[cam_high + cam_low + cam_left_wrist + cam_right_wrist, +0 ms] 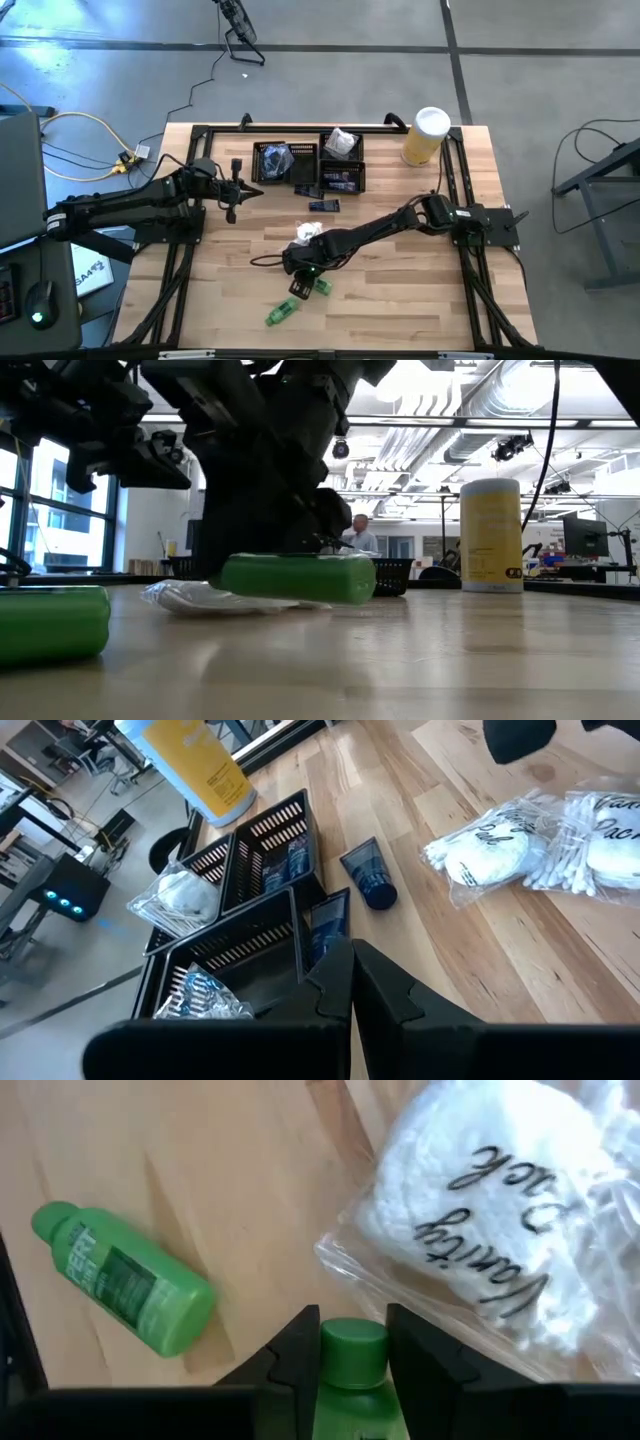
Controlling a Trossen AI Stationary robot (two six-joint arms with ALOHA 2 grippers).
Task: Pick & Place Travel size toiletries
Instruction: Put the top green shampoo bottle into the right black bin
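Note:
My right gripper [352,1342] is over the table's middle near part [303,278], shut on a green bottle [352,1370] that shows level in the low view [297,578]. A second green bottle [281,312] [122,1292] lies on its side nearer the near edge. A white crinkly sachet [307,233] [490,1240] lies flat just beyond my right gripper. A dark tube [323,205] [368,875] lies next to the black mesh trays [300,165]. My left gripper [351,982] is shut on nothing, left of the trays [233,190]. My right gripper pinches the green bottle between its two fingers [300,1348], one on each side, with the bottle's cap end [353,1342] showing at the fingertips and the body running back between them. It comes slanting down from the table's right. The bottle lies about level, seemingly just clear of the table.
The trays at the far middle hold a white sachet [341,143], a dark navy packet [341,180] and a bluish packet [275,158]. A yellow cylinder with white lid [427,135] stands at the far right. A black frame rail [300,130] borders the table. A person shows far behind [360,532].

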